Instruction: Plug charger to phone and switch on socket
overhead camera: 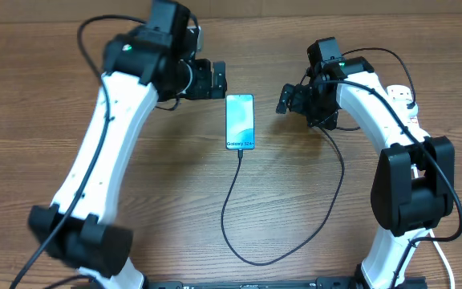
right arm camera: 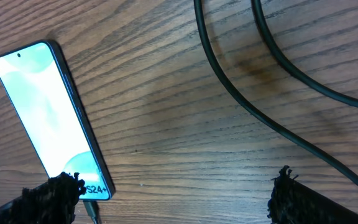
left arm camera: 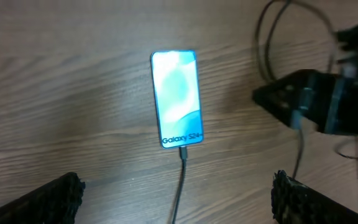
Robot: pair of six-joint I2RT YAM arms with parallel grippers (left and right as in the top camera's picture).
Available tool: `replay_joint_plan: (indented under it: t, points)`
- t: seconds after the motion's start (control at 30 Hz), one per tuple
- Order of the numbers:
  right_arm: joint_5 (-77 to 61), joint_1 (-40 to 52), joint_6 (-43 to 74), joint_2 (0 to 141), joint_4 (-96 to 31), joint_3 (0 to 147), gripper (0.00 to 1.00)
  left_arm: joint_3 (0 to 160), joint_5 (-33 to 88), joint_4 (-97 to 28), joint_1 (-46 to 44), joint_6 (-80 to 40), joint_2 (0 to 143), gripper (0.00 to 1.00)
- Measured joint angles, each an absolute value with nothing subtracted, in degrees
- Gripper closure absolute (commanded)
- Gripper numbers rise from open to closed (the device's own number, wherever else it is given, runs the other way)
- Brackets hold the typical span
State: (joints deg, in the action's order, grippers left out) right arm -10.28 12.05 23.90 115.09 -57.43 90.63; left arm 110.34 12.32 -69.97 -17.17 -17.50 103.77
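Wood table (overhead camera: 22, 96) from above: the phone (overhead camera: 240, 122) lies flat between my left end effector (overhead camera: 211, 80) and my right end effector (overhead camera: 289, 98), and the charger (overhead camera: 223, 210) meets its near end. Left wrist view: my fingers (left arm camera: 42, 202) are wide apart, holding nothing. Right wrist view: those fingers (right arm camera: 48, 199) are spread too, empty, phone at the left

I find a brown wood-grain table (overhead camera: 38, 104) beneath me, its grain running crosswise. My right wrist view shows one faint dark stain (right arm camera: 252, 65) on its surface.
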Motion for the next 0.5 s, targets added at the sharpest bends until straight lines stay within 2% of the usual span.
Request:
replay_joint_plan:
  t: [0.5]
  points:
    - [-10.3,12.0,23.9,115.1,-60.2,90.8,0.00,110.3,11.9,-70.4,-17.2,-16.4,103.3,0.00]
